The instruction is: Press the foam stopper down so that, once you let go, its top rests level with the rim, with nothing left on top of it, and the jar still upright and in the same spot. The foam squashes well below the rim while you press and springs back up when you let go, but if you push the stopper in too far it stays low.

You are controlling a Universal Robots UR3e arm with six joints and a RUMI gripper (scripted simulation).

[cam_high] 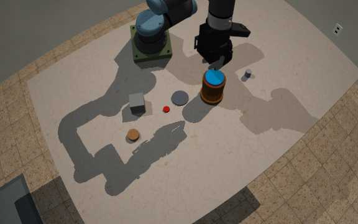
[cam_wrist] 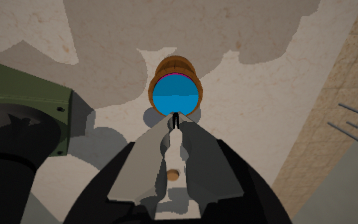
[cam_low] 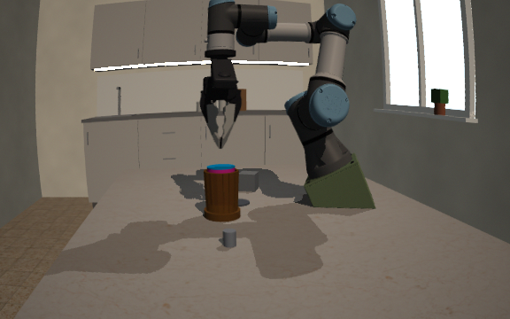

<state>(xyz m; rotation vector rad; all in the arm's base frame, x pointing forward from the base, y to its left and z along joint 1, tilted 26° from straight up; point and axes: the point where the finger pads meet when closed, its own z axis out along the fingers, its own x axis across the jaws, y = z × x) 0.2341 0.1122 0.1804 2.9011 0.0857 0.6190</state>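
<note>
Protruding above jar point(cam_low: 221, 195) rim, exterior-view only: foam stopper point(cam_low: 221, 167).

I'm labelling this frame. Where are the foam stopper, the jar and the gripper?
foam stopper point(cam_high: 214, 76): top view, its blue top face.
jar point(cam_low: 221, 195): exterior view, its brown side wall.
gripper point(cam_low: 221, 144): exterior view, tips of its closed fingers.

Light's dim and flat on my feeds. Brightest source is the window point(cam_low: 423, 53), blown out white, off to the side of the gripper point(cam_low: 221, 143). Hard-edged, blocky arm shadows spread across the table point(cam_high: 197, 162) below and around the claw, overlapping in two tones. Top and exterior views bow strongly at the edges. Everything's soft, low-res, with no glare.
</note>
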